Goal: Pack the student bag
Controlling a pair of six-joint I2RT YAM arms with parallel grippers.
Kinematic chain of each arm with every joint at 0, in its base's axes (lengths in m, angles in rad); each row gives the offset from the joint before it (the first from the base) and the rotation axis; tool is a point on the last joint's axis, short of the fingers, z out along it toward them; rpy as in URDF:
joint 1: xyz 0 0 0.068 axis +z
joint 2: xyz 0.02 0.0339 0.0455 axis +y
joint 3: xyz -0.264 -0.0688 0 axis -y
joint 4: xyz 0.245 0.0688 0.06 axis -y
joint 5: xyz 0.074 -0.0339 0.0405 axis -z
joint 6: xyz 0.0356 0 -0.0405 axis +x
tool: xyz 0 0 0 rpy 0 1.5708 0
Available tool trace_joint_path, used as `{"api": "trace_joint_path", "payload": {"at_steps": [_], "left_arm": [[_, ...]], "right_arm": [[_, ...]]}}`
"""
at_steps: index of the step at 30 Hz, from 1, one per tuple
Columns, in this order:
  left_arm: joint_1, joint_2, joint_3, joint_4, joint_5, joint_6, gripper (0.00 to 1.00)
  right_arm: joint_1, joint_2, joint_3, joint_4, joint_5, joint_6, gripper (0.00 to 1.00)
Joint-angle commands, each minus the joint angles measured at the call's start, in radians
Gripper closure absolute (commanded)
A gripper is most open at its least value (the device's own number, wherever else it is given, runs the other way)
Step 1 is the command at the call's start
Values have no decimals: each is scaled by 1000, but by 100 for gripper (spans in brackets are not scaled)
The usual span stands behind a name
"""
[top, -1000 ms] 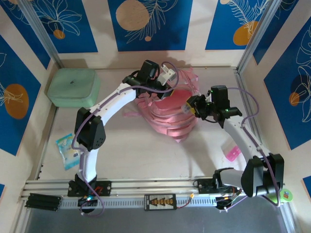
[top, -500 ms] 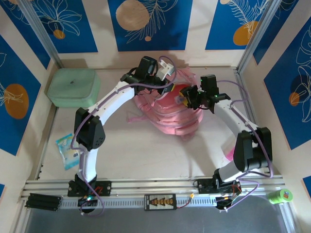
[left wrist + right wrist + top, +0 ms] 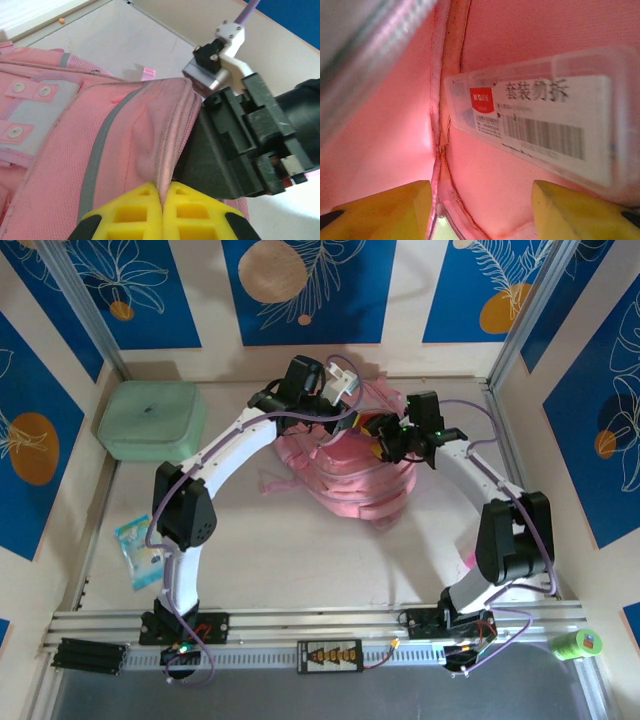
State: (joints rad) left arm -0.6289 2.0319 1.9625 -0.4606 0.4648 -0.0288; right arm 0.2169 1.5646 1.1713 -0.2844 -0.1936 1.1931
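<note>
The student bag, a soft pink backpack, lies mid-table with its mouth facing the back right. My left gripper is shut on the bag's upper rim, its yellow fingertips pinching the pink fabric and holding the mouth up. My right gripper reaches into that mouth, and its black body sits just under the lifted rim. Inside, its yellow fingers stand apart with nothing between them. A clear box with a barcode label rests against the pink lining beyond the fingertips.
A mint green case sits at the back left. A small blue packet lies near the left arm's base. A pink item peeks out by the right arm, and a green tape roll sits past the front right corner.
My right gripper has moved left from beside the bag into its mouth, and its jaws have spread wider. The left gripper has kept its hold on the rim.
</note>
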Motion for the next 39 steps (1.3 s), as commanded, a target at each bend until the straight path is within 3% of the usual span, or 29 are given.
{"api": "trace_joint_path", "payload": {"at_steps": [1,7,16,21,34,39], "left_arm": [[-5,-52,36,92,81,-6,100],[-4,-58,13,93,90,4,100],[-4,-58,6,93,113,1,100],[-5,-55,3,88,128,-5,100],[-4,-27,4,77,141,-20,100],[-3,-12,-24,65,130,8,98]], "right_arm": [[-30,-85,-17,-84,102,-63,50],[-63,-105,-14,-130,171,-99,61],[-53,13,46,-122,194,-101,78],[-50,66,62,-41,134,-103,85],[-52,127,45,193,46,-81,87],[-44,-9,-3,73,127,-185,80]]}}
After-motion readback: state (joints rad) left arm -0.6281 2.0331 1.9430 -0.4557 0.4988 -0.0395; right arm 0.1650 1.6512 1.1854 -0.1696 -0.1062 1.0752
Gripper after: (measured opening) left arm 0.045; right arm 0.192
